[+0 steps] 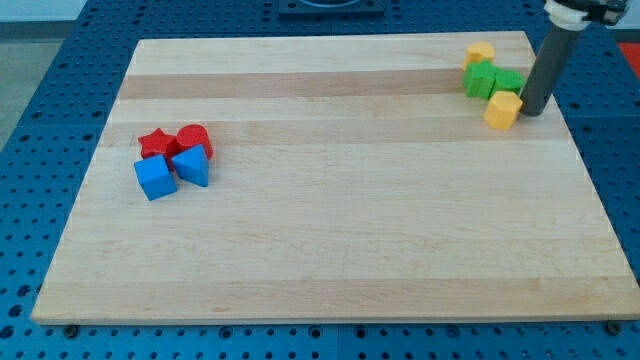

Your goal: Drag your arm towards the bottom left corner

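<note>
My tip (532, 110) stands near the board's top right corner, just right of a yellow block (503, 110) and beside a green block (507, 83). A second green block (480, 78) and another yellow block (480, 52) lie just to their left and above. At the view's left a red star block (154, 143), a red round block (194, 139), a blue cube (155, 177) and a blue triangular block (192, 165) cluster together. The tip is far from that cluster.
The wooden board (330, 230) lies on a blue perforated table (40, 120). The rod (548, 65) rises to the view's top right edge.
</note>
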